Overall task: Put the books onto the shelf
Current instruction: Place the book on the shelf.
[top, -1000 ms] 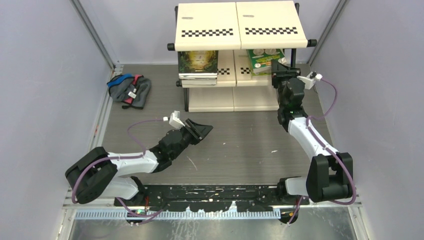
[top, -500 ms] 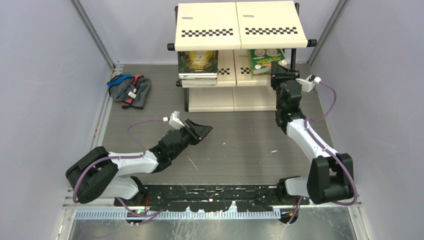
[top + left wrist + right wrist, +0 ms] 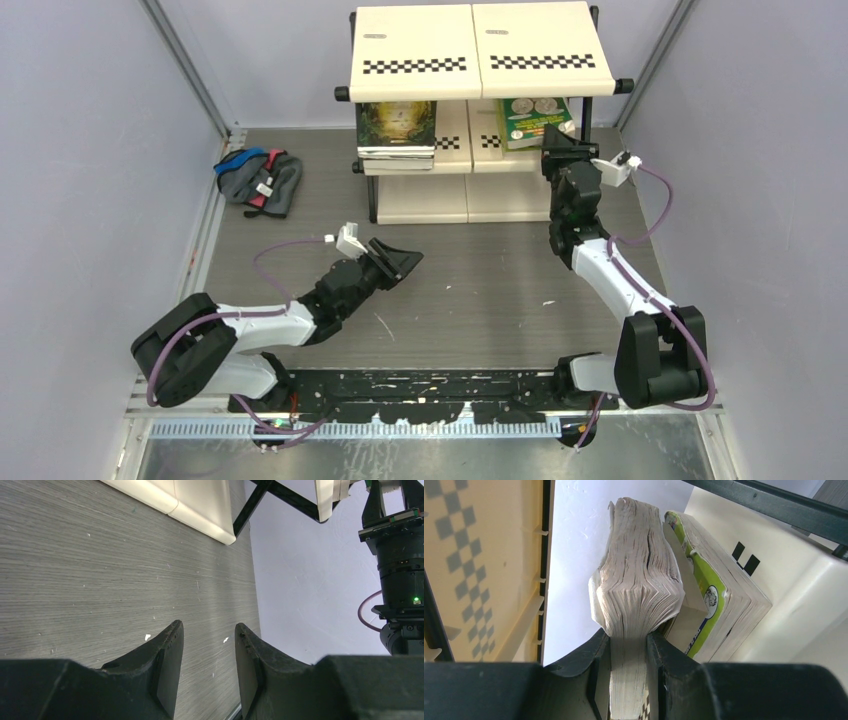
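Lowered slightly under the top board of the shelf [image 3: 420, 40] over the past second, a thick paperback [image 3: 636, 580] is clamped by its page edge in the right pincer [image 3: 628, 670], whose jaws are closed partway around it. Just off one side of that pincer, a lime-green book [image 3: 704, 605] is already lodged on the middle tier. The left pincer [image 3: 207, 655] is held half open and empty above the tabletop [image 3: 75, 570]. No other books are seen lying there, so the job is judged nearly done, with only release and withdrawal left.

my right gripper [image 3: 628, 641]: black | held book [image 3: 636, 580]: cream pages | shelf [image 3: 480, 45]: cream, black-white checks | book on shelf [image 3: 704, 587]: lime-green cover
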### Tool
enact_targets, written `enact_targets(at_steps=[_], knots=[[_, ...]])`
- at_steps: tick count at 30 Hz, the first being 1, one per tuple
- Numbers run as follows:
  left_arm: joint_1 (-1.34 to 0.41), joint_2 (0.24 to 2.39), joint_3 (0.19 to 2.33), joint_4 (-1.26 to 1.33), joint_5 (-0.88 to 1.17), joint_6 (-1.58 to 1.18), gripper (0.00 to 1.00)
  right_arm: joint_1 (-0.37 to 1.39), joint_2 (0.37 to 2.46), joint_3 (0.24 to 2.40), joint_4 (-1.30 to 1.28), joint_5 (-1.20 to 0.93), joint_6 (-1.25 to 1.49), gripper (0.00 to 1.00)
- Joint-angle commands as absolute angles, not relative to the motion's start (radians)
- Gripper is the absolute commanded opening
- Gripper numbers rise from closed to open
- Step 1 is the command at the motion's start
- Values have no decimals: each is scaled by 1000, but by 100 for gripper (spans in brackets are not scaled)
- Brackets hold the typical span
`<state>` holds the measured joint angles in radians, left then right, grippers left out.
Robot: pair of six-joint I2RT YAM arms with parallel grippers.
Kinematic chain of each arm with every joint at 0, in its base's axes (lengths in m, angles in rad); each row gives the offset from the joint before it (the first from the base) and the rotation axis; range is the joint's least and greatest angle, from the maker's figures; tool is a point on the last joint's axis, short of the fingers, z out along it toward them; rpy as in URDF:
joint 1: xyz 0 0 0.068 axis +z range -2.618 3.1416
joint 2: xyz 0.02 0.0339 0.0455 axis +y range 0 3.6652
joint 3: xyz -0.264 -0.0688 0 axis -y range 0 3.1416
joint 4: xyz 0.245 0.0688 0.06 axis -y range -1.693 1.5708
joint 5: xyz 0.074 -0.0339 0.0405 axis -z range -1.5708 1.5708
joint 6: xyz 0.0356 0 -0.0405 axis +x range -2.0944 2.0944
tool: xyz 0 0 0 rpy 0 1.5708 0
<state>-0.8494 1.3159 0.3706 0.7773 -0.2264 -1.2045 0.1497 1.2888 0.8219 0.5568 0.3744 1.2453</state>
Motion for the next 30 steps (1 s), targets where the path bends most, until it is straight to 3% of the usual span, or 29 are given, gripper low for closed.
enact_targets(at_steps=[1, 15, 24, 30], knots=[[-839, 1308, 369, 832, -214, -1209, 43, 154, 1256, 844, 709, 412, 1238, 1], [-834, 1316, 377, 834, -208, -1211, 43, 154, 1271, 831, 691, 423, 1222, 4], [-834, 1316, 380, 830, -207, -1209, 43, 156, 1273, 824, 649, 439, 1205, 43], [-833, 1321, 385, 830, -204, -1210, 43, 164, 1264, 833, 608, 457, 1180, 59]])
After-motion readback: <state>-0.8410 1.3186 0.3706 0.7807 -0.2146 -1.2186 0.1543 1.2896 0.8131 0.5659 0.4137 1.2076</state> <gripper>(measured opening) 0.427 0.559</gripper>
